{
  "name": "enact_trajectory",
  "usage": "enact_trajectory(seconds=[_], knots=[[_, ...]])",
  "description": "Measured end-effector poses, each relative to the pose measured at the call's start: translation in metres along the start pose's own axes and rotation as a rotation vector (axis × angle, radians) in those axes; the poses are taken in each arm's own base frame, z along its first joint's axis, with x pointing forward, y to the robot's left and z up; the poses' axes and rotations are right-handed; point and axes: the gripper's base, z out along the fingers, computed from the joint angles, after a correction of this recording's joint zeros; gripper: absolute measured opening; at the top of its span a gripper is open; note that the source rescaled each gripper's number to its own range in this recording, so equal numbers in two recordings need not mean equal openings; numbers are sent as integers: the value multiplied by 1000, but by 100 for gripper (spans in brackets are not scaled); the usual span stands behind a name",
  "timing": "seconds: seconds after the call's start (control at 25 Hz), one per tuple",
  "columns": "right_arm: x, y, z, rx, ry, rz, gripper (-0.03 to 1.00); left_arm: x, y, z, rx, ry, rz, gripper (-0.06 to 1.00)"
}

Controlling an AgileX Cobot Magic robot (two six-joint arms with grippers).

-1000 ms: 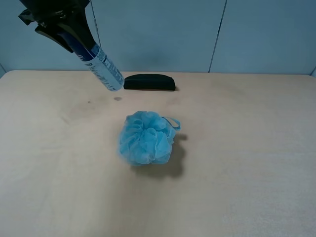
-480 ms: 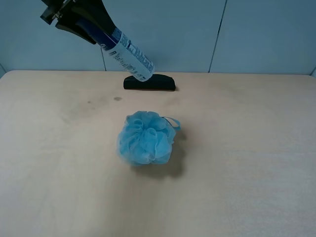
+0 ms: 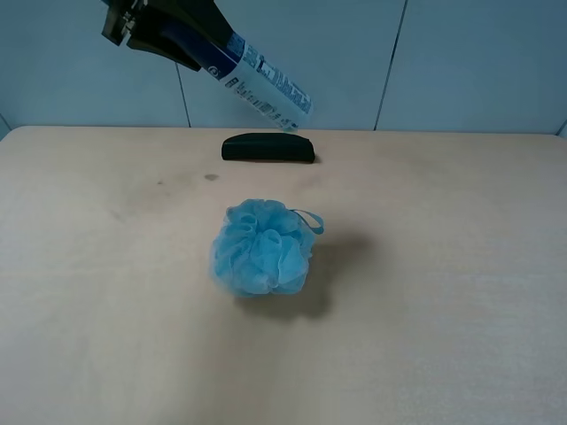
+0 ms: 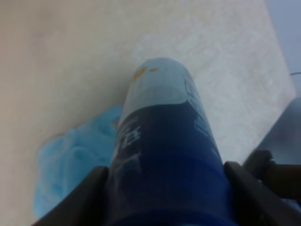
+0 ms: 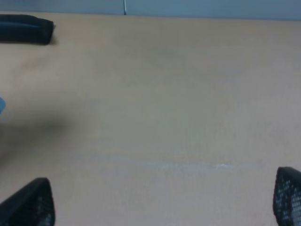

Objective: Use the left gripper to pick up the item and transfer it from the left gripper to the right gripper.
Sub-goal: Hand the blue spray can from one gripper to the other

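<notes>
Exterior high view: left hand sits high at the far left, well above the surface. It is clenched on the dark blue end of the bottle. The bottle is held clear of the surface and tilted, its labelled free end slanting down toward the middle. That end hangs above the black case, apart from it. The case lies flat near the far edge. A light blue mesh pouf rests mid-surface, nearer the camera than the case, with a cord loop showing on its right side.

Left wrist view: the bottle fills the lower middle of the frame, with one black finger pressed against each side of its dark blue part. The white-and-blue print runs on to the pale far end; the lettering is too blurred to read. Part of the pouf shows below, partly hidden by the bottle.

Right wrist view: right hand is released, its black fingertips spread wide, with bare surface showing between them. The case lies far off at the surface's edge.
</notes>
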Motion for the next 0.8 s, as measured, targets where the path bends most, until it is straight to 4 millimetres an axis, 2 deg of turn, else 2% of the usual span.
enact_trajectory(seconds=[0.44, 0.8], knots=[[0, 0, 0, 0, 0, 0, 100, 3, -15, 59, 71, 137, 55, 0], [0, 0, 0, 0, 0, 0, 100, 11, -40, 85, 104, 203, 113, 0]])
